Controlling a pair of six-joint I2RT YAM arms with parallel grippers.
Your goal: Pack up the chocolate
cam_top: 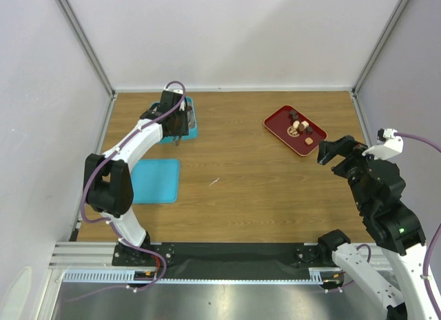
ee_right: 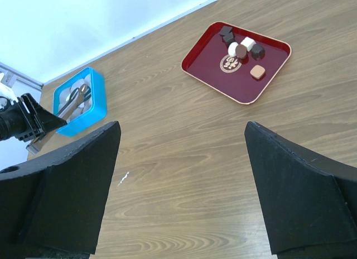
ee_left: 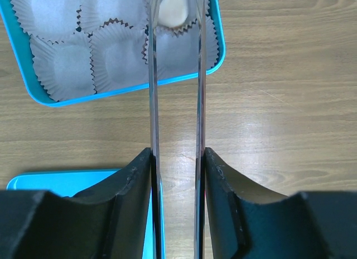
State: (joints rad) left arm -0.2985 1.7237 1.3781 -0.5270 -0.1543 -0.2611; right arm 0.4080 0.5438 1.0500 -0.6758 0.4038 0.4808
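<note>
My left gripper is shut on long metal tongs, whose two blades reach up into a blue box lined with white paper cups. A cream chocolate lies in one cup between the tong tips; the tips themselves are cut off by the frame edge. Several more chocolates, dark, cream and tan, sit on a red tray at the far right. My right gripper hangs open above bare table, just near of the tray.
The box's blue lid lies flat on the table's left side, near the left arm. White walls with metal posts enclose the table on three sides. A small white speck marks the wood mid-table.
</note>
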